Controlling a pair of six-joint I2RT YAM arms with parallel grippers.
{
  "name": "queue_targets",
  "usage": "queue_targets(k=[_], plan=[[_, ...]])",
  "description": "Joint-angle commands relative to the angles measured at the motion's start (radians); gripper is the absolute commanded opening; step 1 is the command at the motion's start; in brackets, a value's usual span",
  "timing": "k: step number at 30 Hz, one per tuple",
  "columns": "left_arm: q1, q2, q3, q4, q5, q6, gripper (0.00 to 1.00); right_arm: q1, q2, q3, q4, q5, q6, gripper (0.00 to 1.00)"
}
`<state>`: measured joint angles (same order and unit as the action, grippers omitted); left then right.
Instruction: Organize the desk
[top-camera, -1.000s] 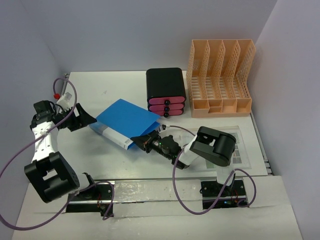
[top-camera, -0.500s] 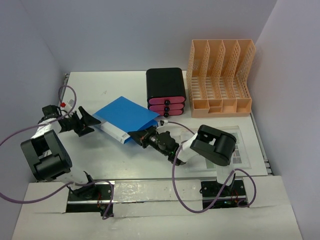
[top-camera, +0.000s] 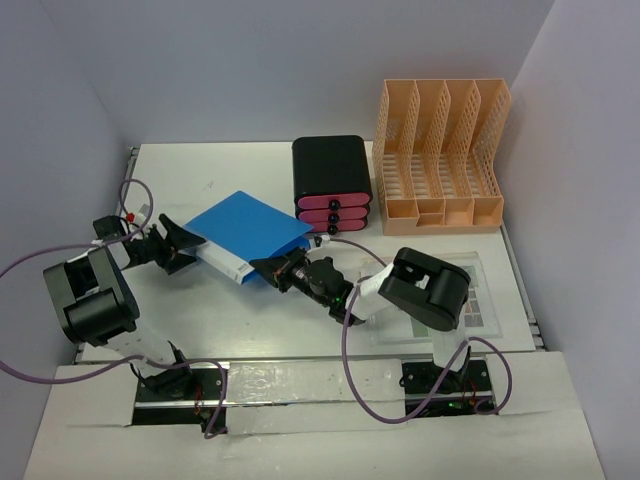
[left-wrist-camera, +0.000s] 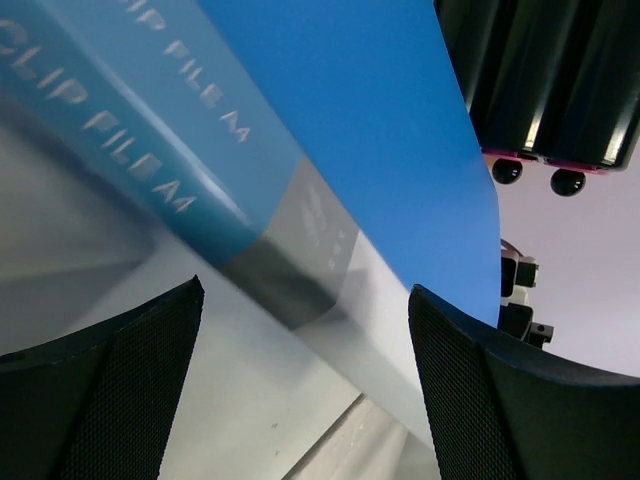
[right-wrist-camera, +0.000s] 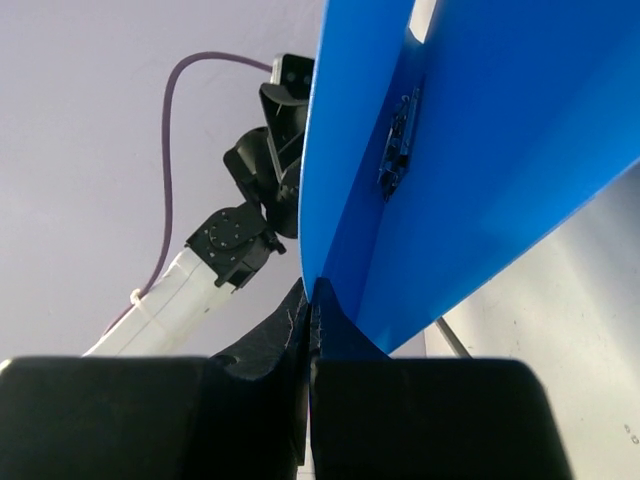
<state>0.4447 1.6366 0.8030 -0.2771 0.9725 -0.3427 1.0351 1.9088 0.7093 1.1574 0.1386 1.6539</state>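
Note:
A blue clip file folder (top-camera: 250, 232) lies on the white desk (top-camera: 200, 310), its cover lifted at the near corner. My right gripper (top-camera: 264, 271) is shut on that cover edge; in the right wrist view the jaws (right-wrist-camera: 313, 300) pinch the blue sheet (right-wrist-camera: 500, 130). My left gripper (top-camera: 190, 248) stands open at the folder's left end. The left wrist view shows its two fingers spread wide (left-wrist-camera: 305, 290) on either side of the folder's spine (left-wrist-camera: 150, 130), apart from it.
A black box with pink drawers (top-camera: 330, 170) stands just behind the folder, also seen as the black box (left-wrist-camera: 540, 70). An orange slotted file rack (top-camera: 440, 150) is at the back right. A printed sheet (top-camera: 485, 290) lies under the right arm.
My left arm has folded in and brought its open gripper right, up to the folder's left end. The right gripper, still shut on the cover, has shifted slightly left with it.

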Motion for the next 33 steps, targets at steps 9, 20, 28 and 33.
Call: queue_targets(k=[9, 20, 28, 33], plan=[[-0.097, 0.090, 0.027, 0.266, -0.061, -0.186, 0.80, 0.021, 0.013, 0.068, 0.015, -0.028, -0.004, 0.00], [-0.106, 0.103, 0.027, 0.254, -0.033, -0.118, 0.00, 0.056, 0.083, 0.042, -0.002, -0.149, -0.002, 0.00], [-0.091, -0.160, -0.018, 0.200, -0.169, 0.047, 0.00, 0.110, -0.111, 0.114, -0.487, -0.140, -0.412, 0.31], [-0.092, -0.400, -0.083, 0.230, -0.277, 0.028, 0.00, 0.282, -0.226, 0.367, -1.260, 0.391, -0.691, 0.52]])
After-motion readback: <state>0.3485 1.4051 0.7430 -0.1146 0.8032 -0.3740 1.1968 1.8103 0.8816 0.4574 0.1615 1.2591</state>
